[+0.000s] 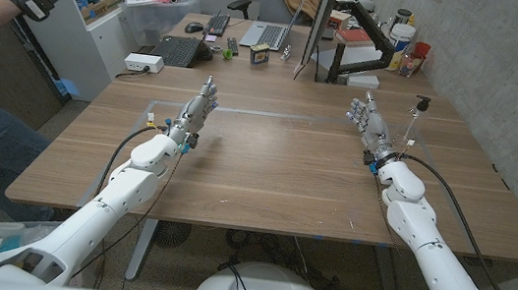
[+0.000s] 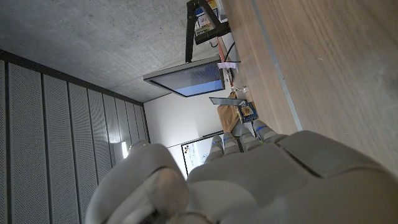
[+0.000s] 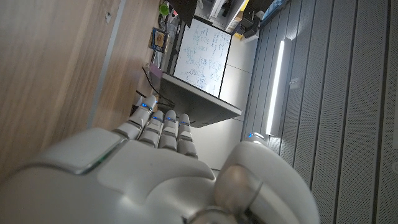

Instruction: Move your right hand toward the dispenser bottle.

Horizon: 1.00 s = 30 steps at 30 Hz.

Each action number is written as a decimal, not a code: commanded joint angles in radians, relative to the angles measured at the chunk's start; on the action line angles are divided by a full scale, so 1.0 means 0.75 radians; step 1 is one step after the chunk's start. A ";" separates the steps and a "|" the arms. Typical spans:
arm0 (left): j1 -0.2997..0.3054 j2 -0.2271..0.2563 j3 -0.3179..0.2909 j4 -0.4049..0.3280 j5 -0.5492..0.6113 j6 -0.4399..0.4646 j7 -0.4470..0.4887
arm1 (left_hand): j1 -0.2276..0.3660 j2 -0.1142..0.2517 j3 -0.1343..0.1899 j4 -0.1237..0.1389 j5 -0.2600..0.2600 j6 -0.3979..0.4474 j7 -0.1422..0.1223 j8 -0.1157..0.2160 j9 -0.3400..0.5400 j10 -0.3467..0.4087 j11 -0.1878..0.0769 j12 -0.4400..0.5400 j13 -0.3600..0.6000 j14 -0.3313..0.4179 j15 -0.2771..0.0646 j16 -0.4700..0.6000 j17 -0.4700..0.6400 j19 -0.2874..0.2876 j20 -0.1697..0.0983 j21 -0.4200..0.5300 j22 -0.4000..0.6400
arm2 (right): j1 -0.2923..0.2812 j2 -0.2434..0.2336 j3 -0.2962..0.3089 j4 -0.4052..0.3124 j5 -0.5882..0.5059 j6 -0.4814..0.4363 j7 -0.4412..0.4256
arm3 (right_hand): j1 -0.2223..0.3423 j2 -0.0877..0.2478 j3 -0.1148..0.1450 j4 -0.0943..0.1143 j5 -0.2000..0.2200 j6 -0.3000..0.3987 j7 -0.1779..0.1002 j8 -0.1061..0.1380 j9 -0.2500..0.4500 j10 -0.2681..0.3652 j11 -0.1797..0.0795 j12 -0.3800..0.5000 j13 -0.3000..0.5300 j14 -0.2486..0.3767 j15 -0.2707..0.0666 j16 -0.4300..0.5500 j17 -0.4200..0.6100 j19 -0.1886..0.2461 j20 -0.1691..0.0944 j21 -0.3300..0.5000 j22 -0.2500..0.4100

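While the fingers (image 1: pixel 360 109) on the right hand (image 1: pixel 368 125) reach out straight and slightly spread, they're grasping nothing. Same deal with the left hand (image 1: pixel 199 106), loose and holding nothing. The dispenser bottle (image 1: pixel 414 124) stands upright on the desk (image 1: pixel 276 167) just beside the right hand, on its outer side near the desk's right edge, not touching.

Slim clear dispenser bottle (image 1: pixel 414 121), upright near the table's right edge.
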 commanded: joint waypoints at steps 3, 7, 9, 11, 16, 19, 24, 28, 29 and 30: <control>-0.004 -0.002 -0.002 0.007 0.000 0.002 -0.004 | 0.016 0.000 -0.004 -0.009 0.012 0.002 -0.009 0.003 0.007 0.007 -0.008 0.012 0.003 -0.003 0.000 0.007 0.004 -0.014 -0.015 -0.008 0.002 | 0.012 -0.004 0.002 -0.017 -0.017 0.028 0.012 | 0.014 0.000 0.003 -0.008 -0.002 0.006 -0.004 0.000 0.005 0.007 0.000 -0.001 0.007 0.014 0.005 -0.003 0.003 0.011 -0.022 -0.003 0.005; -0.004 -0.002 -0.005 0.010 -0.001 0.002 -0.004 | 0.018 0.001 -0.005 -0.010 0.013 0.002 -0.008 0.003 0.007 0.008 -0.004 0.013 0.003 -0.002 0.002 0.007 0.004 -0.013 -0.012 -0.010 0.002 | 0.014 -0.004 0.003 -0.024 -0.021 0.039 0.015 | 0.016 0.000 0.002 -0.009 -0.002 0.004 -0.006 -0.001 0.005 0.009 0.001 -0.001 0.007 0.015 0.006 -0.003 0.003 0.011 -0.023 -0.006 0.005; -0.005 -0.002 -0.005 0.012 0.000 0.002 -0.004 | 0.019 0.002 -0.005 -0.011 0.013 0.002 -0.008 0.003 0.007 0.010 0.001 0.013 0.003 -0.002 0.003 0.007 0.004 -0.013 -0.013 -0.011 0.002 | 0.014 -0.007 0.002 -0.030 -0.028 0.043 0.013 | 0.017 0.000 0.002 -0.010 -0.002 0.005 -0.006 -0.001 0.005 0.012 0.001 0.000 0.007 0.015 0.006 -0.004 0.003 0.012 -0.022 -0.007 0.005; -0.005 -0.002 -0.006 0.013 0.000 0.001 -0.006 | 0.020 0.002 -0.006 -0.011 0.013 0.003 -0.007 0.003 0.007 0.010 -0.002 0.013 0.003 -0.002 0.003 0.007 0.004 -0.013 -0.013 -0.013 0.002 | 0.014 -0.009 0.001 -0.035 -0.034 0.047 0.011 | 0.017 0.000 0.002 -0.010 -0.002 0.005 -0.007 -0.001 0.005 0.012 0.001 -0.001 0.007 0.016 0.006 -0.004 0.003 0.011 -0.022 -0.009 0.005; -0.007 -0.002 -0.007 0.015 0.000 0.000 -0.006 | 0.022 0.004 -0.007 -0.012 0.014 0.002 -0.008 0.003 0.007 0.010 -0.003 0.013 0.003 -0.002 0.004 0.007 0.004 -0.012 -0.012 -0.015 0.002 | 0.013 -0.011 0.001 -0.043 -0.042 0.050 0.006 | 0.018 0.000 0.002 -0.011 -0.002 0.005 -0.007 -0.002 0.005 0.014 0.000 -0.001 0.007 0.017 0.007 -0.004 0.003 0.012 -0.021 -0.011 0.005; -0.008 0.000 -0.007 0.014 0.001 0.000 -0.009 | 0.023 0.004 -0.008 -0.012 0.014 0.002 -0.009 0.003 0.007 0.011 -0.003 0.013 0.003 -0.002 0.004 0.007 0.004 -0.013 -0.012 -0.017 0.003 | 0.014 -0.011 0.002 -0.043 -0.041 0.053 0.008 | 0.018 0.000 0.001 -0.012 -0.002 0.005 -0.007 -0.002 0.005 0.015 0.002 -0.001 0.007 0.017 0.007 -0.005 0.003 0.013 -0.021 -0.013 0.005; -0.010 0.000 -0.005 0.015 0.001 0.007 -0.010 | 0.025 0.005 -0.009 -0.013 0.014 0.003 -0.007 0.003 0.007 0.011 -0.002 0.013 0.004 -0.002 0.003 0.007 0.004 -0.011 -0.010 -0.020 0.003 | 0.015 -0.010 0.003 -0.044 -0.038 0.056 0.012 | 0.019 0.001 0.001 -0.013 -0.002 0.006 -0.008 -0.002 0.005 0.017 0.001 -0.002 0.007 0.019 0.007 -0.005 0.003 0.014 -0.021 -0.016 0.005; -0.011 0.003 -0.004 0.014 0.004 0.014 -0.009 | 0.026 0.006 -0.010 -0.014 0.014 0.004 -0.007 0.003 0.008 0.011 0.001 0.012 0.004 -0.002 0.004 0.007 0.004 -0.011 -0.009 -0.022 0.003 | 0.015 -0.014 0.005 -0.046 -0.040 0.061 0.015 | 0.019 0.001 0.000 -0.014 -0.002 0.005 -0.009 -0.003 0.005 0.019 0.004 -0.002 0.007 0.019 0.008 -0.006 0.003 0.015 -0.020 -0.019 0.005; -0.011 0.002 -0.003 0.016 0.003 0.014 -0.010 | 0.027 0.006 -0.010 -0.014 0.015 0.003 -0.008 0.003 0.008 0.011 0.000 0.013 0.004 -0.002 0.004 0.006 0.004 -0.011 -0.009 -0.022 0.003 | 0.015 -0.014 0.005 -0.046 -0.040 0.063 0.016 | 0.019 0.001 0.000 -0.014 -0.002 0.004 -0.009 -0.003 0.005 0.019 0.004 -0.002 0.007 0.019 0.008 -0.006 0.003 0.015 -0.019 -0.019 0.005; -0.012 0.002 -0.002 0.016 0.004 0.015 -0.010 | 0.027 0.007 -0.010 -0.014 0.015 0.004 -0.008 0.003 0.008 0.011 0.003 0.012 0.004 -0.002 0.005 0.006 0.004 -0.010 -0.010 -0.023 0.003 | 0.015 -0.015 0.005 -0.048 -0.041 0.064 0.016 | 0.019 0.001 0.000 -0.014 -0.002 0.005 -0.009 -0.003 0.005 0.019 0.004 -0.002 0.007 0.020 0.008 -0.006 0.003 0.015 -0.019 -0.020 0.005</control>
